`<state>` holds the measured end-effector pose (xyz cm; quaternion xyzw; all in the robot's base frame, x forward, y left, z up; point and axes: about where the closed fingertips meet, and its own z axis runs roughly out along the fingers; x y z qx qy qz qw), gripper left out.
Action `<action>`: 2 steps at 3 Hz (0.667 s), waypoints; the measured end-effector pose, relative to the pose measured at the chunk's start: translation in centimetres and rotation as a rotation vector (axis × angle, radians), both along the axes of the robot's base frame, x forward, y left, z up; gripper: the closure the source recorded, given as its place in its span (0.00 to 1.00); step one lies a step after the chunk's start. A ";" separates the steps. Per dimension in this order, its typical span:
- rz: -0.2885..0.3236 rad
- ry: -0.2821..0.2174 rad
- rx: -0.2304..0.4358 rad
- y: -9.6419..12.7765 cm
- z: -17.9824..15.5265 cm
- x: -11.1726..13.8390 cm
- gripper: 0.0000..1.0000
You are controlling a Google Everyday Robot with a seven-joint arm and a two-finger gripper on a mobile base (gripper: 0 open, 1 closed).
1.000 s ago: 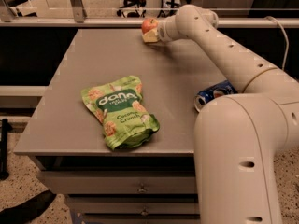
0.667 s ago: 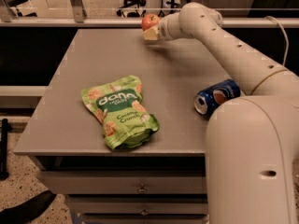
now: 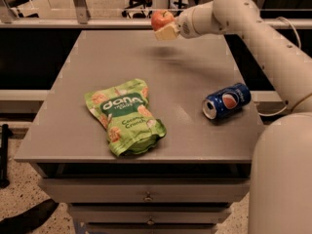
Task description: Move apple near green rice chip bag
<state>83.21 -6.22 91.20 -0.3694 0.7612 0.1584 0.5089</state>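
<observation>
The apple [image 3: 161, 19], small, round and red-orange, is held in my gripper [image 3: 165, 27] above the far edge of the grey table [image 3: 195, 82], lifted off its surface. The gripper is shut on the apple, with a pale finger under it. The green rice chip bag [image 3: 125, 115], bright green with white "dana" lettering, lies flat near the table's front left, well apart from the apple and nearer the camera.
A blue Pepsi can [image 3: 226, 101] lies on its side at the table's right. My white arm [image 3: 253, 28] reaches in from the right and its bulky base [image 3: 280, 179] fills the lower right. Drawers [image 3: 146, 196] sit under the tabletop.
The gripper has lifted the apple a little and carried it slightly right. The arm's base has shifted right, uncovering the Pepsi can.
</observation>
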 end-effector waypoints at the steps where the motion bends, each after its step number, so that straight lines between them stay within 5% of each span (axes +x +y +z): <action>1: 0.135 0.038 -0.080 -1.7 0.2 -4.8 1.00; 2: 0.249 0.110 -0.159 -3.8 -1.1 -9.3 1.00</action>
